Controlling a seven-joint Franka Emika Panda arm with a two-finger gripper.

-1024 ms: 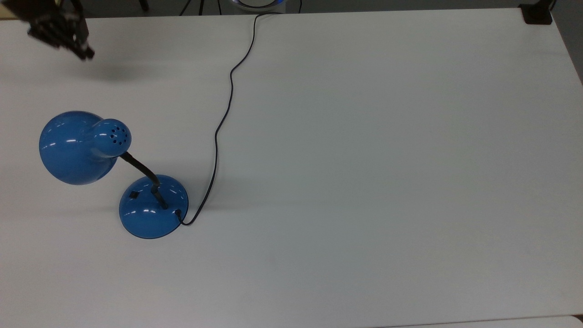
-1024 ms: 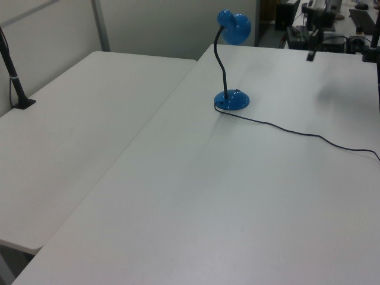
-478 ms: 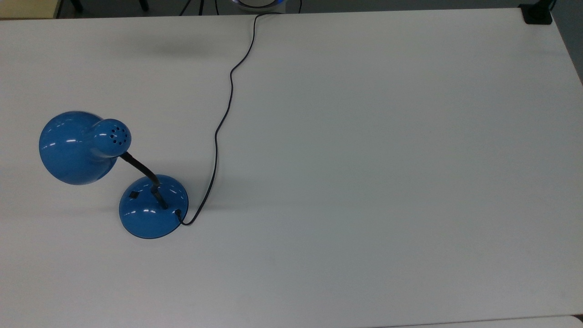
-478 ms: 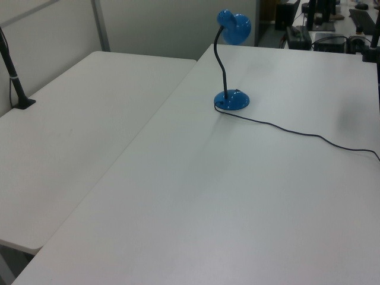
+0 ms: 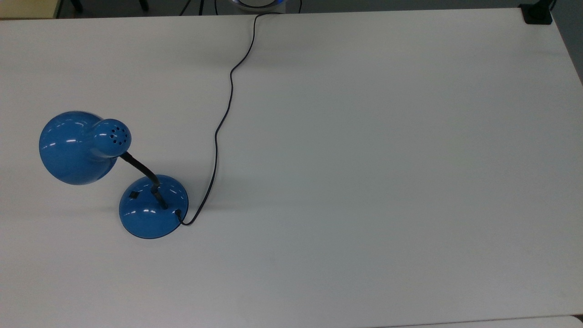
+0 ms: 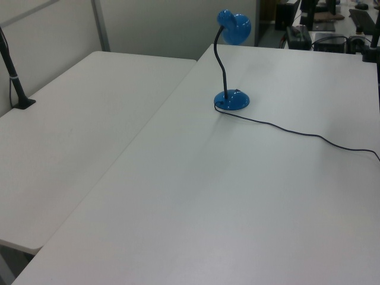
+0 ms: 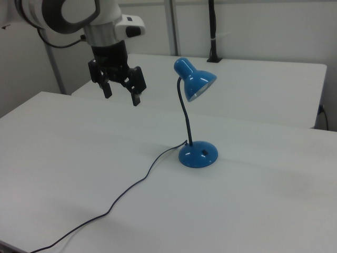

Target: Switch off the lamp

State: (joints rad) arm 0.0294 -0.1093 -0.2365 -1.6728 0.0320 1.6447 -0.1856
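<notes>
hanging in the upper left of the right view, the gripper [image 7: 121, 96] points down from a white arm [image 7: 68, 16] that enters at the top left corner, its wrist nearly vertical. its two black fingers [image 7: 136, 97] are spread apart with nothing between them. it is held well above the white table [image 7: 253, 200], apart from everything on it.

to the gripper's right in the right view, the lamp [image 7: 197, 154] stands upright near the frame's middle, its dome shade tipped toward the lower right and its black gooseneck rising from the round blue base. a small black switch [image 7: 203, 154] sits on the base's near side. the cord [image 7: 126, 195] runs from the base toward the lower left corner.

in the top view the lamp [image 5: 153, 206] sits at the left of the frame, shade at the far left, switch [image 5: 134, 195] on the base's upper left, and the cord [image 5: 223, 118] climbs to the top edge. the table [image 5: 387, 159] stretches bare across the middle and right, with its edges along the top and lower right.

in the left view the lamp [image 6: 231, 100] stands at upper centre near the seam with a second table [image 6: 65, 136] on the left, and the cord [image 6: 297, 132] trails to the right edge.
</notes>
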